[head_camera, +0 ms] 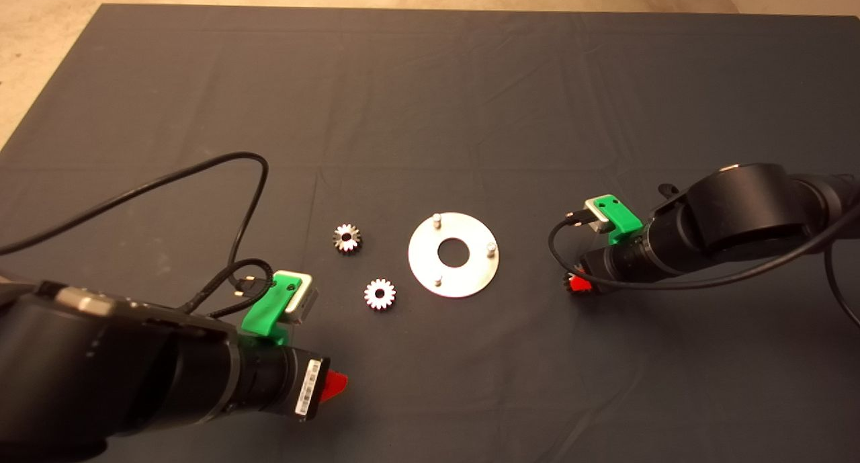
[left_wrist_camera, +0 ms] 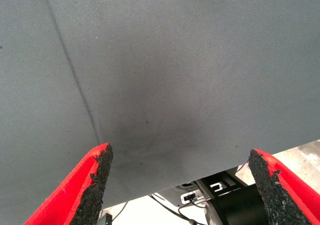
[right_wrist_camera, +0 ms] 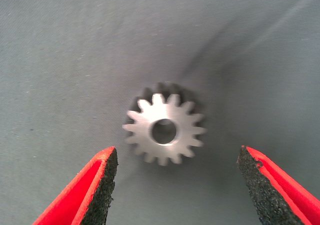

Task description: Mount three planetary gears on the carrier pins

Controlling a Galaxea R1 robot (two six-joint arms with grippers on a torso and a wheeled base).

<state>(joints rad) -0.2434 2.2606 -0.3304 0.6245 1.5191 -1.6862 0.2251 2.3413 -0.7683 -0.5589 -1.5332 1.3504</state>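
A flat silver disc (head_camera: 416, 258) lies mid-mat with three upright carrier pins (head_camera: 436, 218) near its rim, all bare. Two planetary gears lie flat to its left, one (head_camera: 347, 237) farther back and one (head_camera: 379, 293) nearer the front. The third gear (right_wrist_camera: 164, 130) lies flat on the mat right of the disc, in the right wrist view. My right gripper (head_camera: 578, 283) hangs over it, open (right_wrist_camera: 176, 157), one finger on each side, not touching. My left gripper (head_camera: 332, 386) is open (left_wrist_camera: 180, 155) over bare mat, in front of the nearer gear.
The dark mat (head_camera: 430, 100) covers the table, with bare floor past its far and left edges. A black cable (head_camera: 201, 167) loops from the left arm over the mat, left of the gears.
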